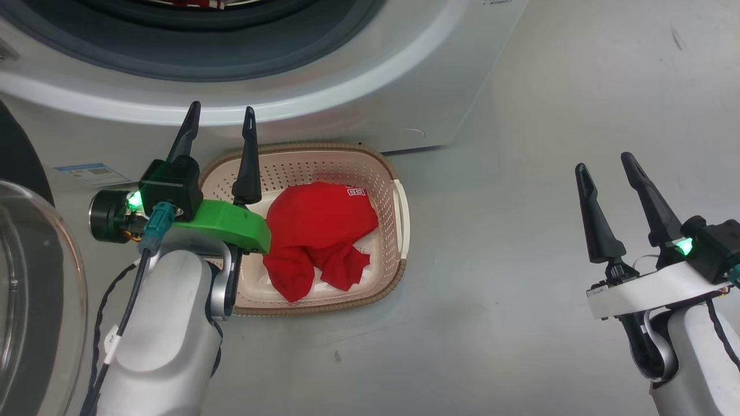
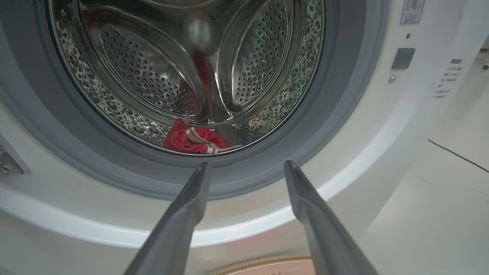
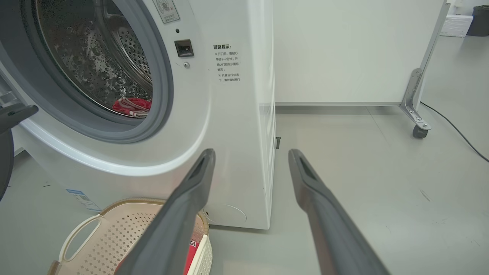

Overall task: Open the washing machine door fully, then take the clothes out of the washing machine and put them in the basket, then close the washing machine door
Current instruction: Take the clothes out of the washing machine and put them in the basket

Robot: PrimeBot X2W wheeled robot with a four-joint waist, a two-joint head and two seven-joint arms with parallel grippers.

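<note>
The washing machine (image 1: 358,98) takes up the far side, its door (image 1: 34,277) hanging open at the left; the basket (image 1: 324,155) sits on the floor right in front with one red garment (image 1: 318,231) in it; a second red piece (image 2: 195,139) lies at the drum's near bottom, so unloading looks half done; the left gripper (image 1: 222,107), fingers spread and empty, hovers over the basket's left side and probably needs to reach in over the grey seal (image 2: 244,175); the right gripper (image 1: 604,162) sits wide open, well off right.

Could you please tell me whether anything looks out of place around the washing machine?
One red, white-striped garment lies in the washing machine drum, while another red garment sits crumpled in the basket. Nothing looks spilled or damaged.
</note>
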